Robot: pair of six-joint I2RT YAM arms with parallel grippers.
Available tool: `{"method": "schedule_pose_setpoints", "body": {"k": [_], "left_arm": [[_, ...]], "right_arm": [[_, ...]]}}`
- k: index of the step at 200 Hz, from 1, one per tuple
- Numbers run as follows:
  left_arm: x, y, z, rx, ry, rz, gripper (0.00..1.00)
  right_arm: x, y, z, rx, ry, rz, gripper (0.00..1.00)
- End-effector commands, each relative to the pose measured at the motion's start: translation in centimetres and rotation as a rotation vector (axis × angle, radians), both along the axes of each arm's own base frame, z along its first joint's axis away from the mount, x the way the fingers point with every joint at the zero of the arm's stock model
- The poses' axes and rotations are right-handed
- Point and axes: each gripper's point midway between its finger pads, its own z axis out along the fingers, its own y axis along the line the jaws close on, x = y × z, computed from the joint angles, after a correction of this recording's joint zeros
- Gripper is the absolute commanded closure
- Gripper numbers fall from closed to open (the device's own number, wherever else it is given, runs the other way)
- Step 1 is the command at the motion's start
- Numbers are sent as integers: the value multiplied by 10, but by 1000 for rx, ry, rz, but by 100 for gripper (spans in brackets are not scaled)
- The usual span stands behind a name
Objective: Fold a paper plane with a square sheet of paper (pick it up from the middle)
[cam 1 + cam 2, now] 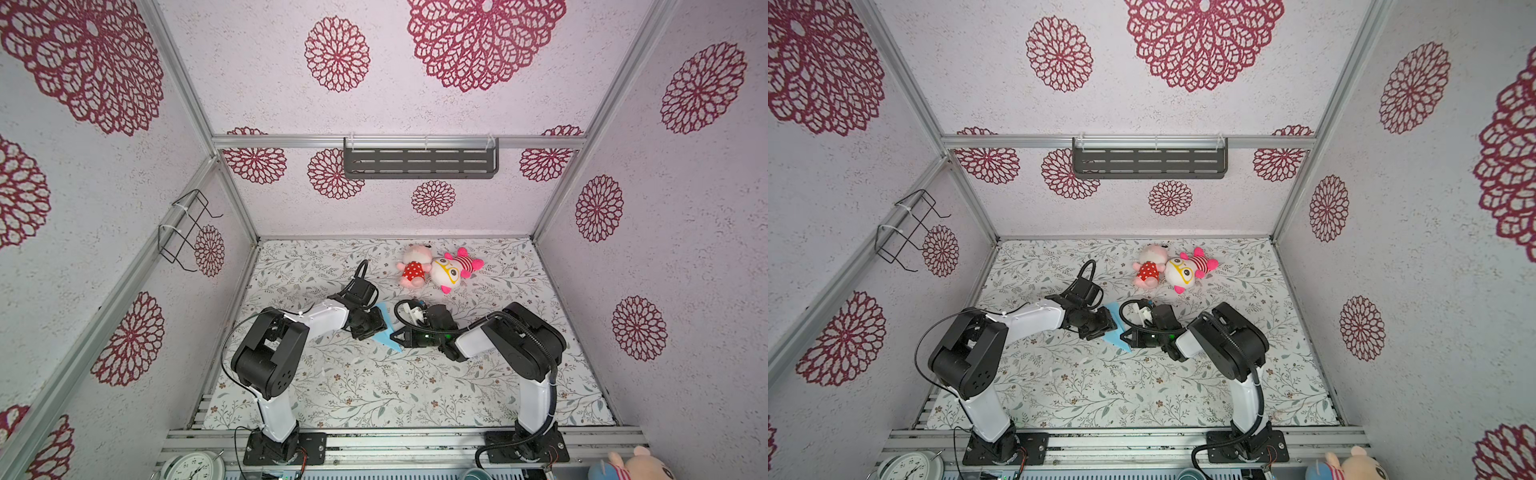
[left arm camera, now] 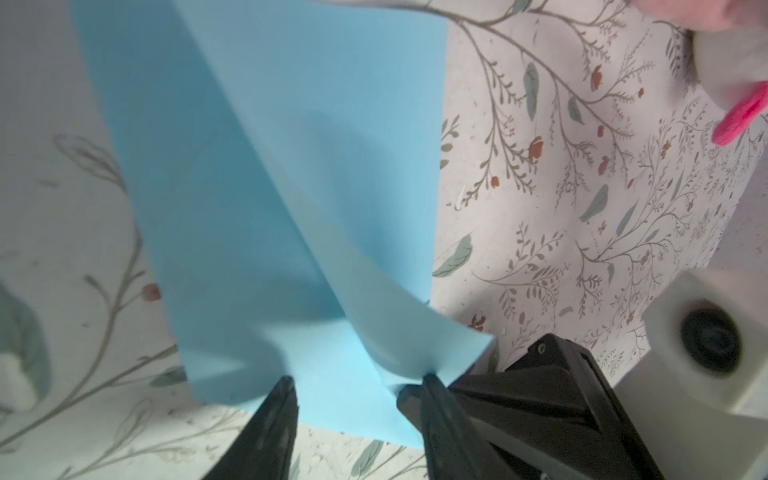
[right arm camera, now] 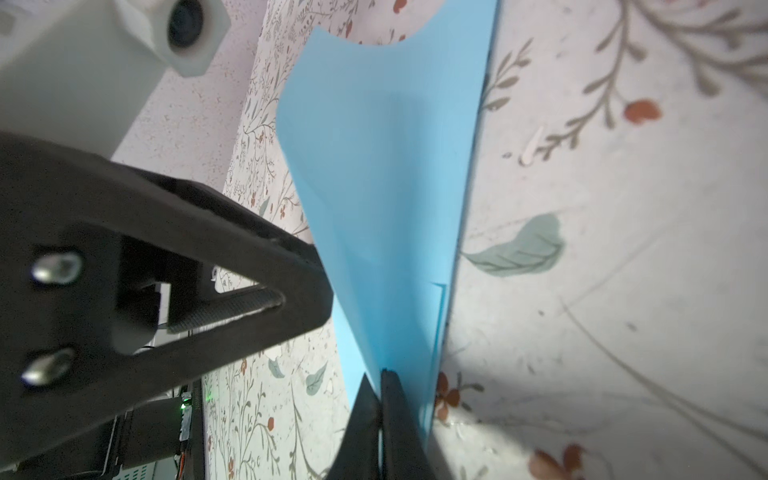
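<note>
The light-blue sheet of paper lies folded into a narrow pointed shape on the flowered cloth, mid-table between both arms. One flap stands up off the flat layer. My right gripper is shut on that raised flap of the paper. Over the paper's near end is my left gripper, open, its two fingers apart with flat paper showing between them. Most of the paper is hidden under both grippers in both top views.
Two pink plush toys lie behind the grippers near the back edge. A dark shelf hangs on the back wall, a wire rack on the left wall. A clock and more plush toys sit in front of the arm bases.
</note>
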Motion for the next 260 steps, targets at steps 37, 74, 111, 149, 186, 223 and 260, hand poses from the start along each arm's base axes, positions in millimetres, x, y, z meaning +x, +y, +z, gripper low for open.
{"method": "schedule_pose_setpoints", "body": {"k": [37,74,111,149,186,223,260], "left_arm": [[7,-5,5,10,-29,-22,53],[7,-3,-1,28,-9,-18,54],[2,3,-14,72,40,-6,54],[0,6,-22,103,68,-2,57],[-4,13,-29,156,101,5,56],[-9,23,-37,224,141,21,57],[-19,36,-58,308,214,38,58]], "right_arm": [[1,0,-4,-10,16,3,92],[1,-1,-5,-14,17,0,92],[2,-3,-5,-16,19,-11,91],[3,-4,-3,-16,12,-21,89],[3,-4,-4,-18,16,-19,88],[4,-5,-1,-11,11,-20,86],[6,-5,12,12,-6,-13,81]]}}
